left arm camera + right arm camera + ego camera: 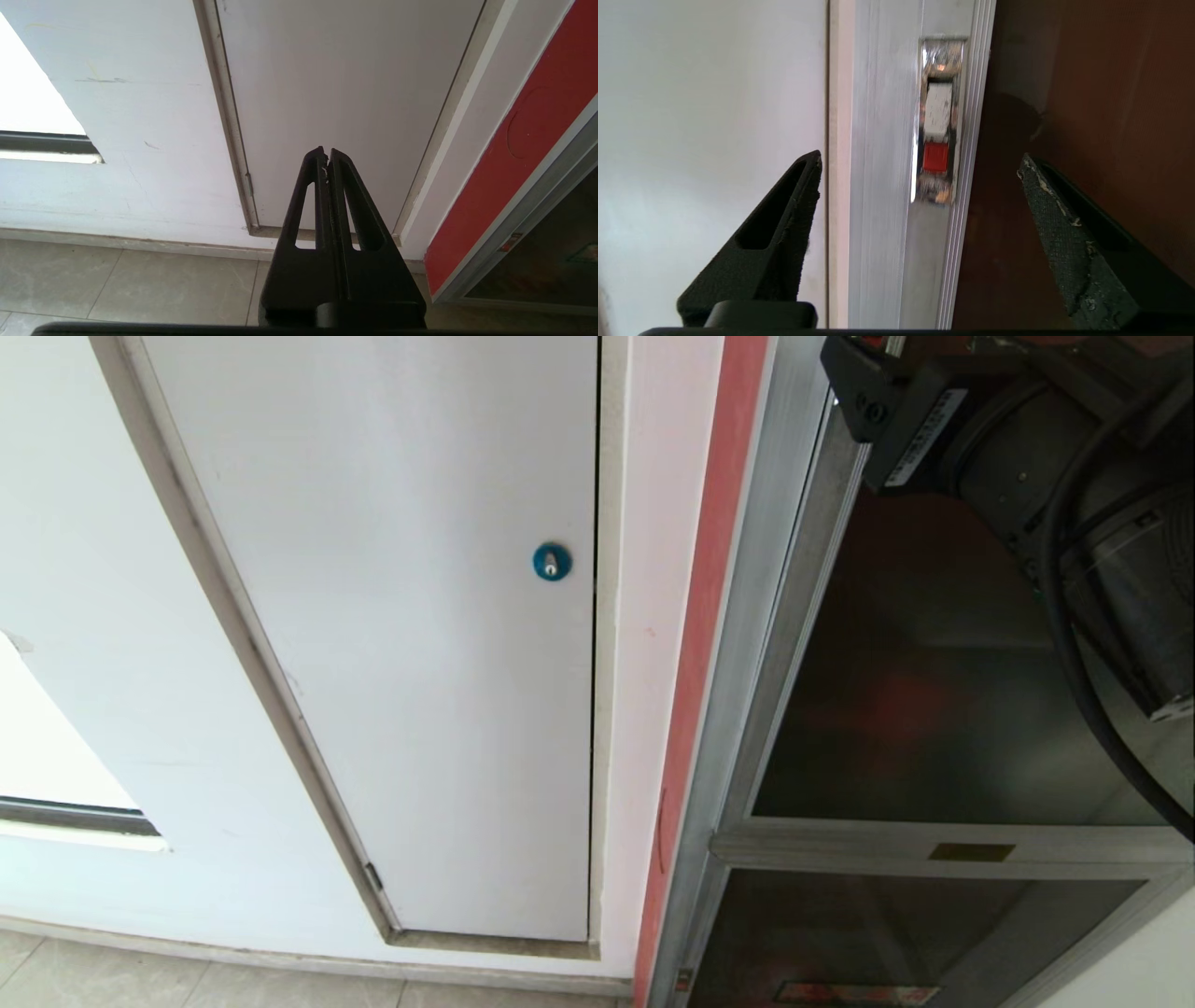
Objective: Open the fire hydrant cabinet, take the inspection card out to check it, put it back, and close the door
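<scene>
Head view: the fire hydrant cabinet [747, 644] stands at three o'clock, with its silver frame and a small brass plate [971, 851] on the crossbar. The door [934, 709] of dark glass looks closed in its frame. At nine o'clock is a white panel [401, 616] with a blue lock [552, 562]. The right arm [1027, 457] is at one o'clock, up in front of the door.

The right pincer [920, 182] is spread wide and grips nothing. A silver latch [936, 121] with a red button sits between its tips. The left pincer [327, 156] is clenched tight on nothing, pointing at the white panel low near the floor [117, 284].
</scene>
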You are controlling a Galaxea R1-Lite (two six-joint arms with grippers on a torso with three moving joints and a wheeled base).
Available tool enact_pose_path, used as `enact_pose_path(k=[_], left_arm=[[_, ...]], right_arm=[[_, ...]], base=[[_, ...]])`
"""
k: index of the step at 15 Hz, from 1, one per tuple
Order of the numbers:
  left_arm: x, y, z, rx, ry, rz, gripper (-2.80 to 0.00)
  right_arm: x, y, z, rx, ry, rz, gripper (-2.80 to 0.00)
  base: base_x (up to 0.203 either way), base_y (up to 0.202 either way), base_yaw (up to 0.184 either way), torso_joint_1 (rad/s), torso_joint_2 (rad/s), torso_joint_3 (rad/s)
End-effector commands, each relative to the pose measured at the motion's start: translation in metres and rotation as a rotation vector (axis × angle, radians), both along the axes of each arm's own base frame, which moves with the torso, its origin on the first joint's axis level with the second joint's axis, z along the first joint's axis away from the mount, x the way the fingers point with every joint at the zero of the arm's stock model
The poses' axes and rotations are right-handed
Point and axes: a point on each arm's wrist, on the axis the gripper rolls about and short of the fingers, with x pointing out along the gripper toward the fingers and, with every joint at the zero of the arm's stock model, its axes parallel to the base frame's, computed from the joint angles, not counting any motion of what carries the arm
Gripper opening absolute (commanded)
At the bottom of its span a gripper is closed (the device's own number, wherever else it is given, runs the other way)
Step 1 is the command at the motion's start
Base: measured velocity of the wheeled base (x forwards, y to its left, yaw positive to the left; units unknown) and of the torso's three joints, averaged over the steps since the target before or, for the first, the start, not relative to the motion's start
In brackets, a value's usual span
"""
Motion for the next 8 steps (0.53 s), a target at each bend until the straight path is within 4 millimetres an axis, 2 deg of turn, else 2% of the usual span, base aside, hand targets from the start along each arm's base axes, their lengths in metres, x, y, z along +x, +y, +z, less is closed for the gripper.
enact_pose_path(k=[1, 8], left_arm=[[0.000, 0.000, 0.000, 0.000, 0.000, 0.001, -2.80], [0.000, 0.000, 0.000, 0.000, 0.000, 0.001, -2.80]], right_arm=[[0.005, 0.004, 0.006, 0.013, -0.008, -0.011, 0.00], [0.022, 0.006, 0.016, 0.010, 0.003, -0.054, 0.00]], base=[[0.000, 0.000, 0.000, 0.000, 0.00, 0.000], [0.000, 0.000, 0.000, 0.000, 0.00, 0.000]])
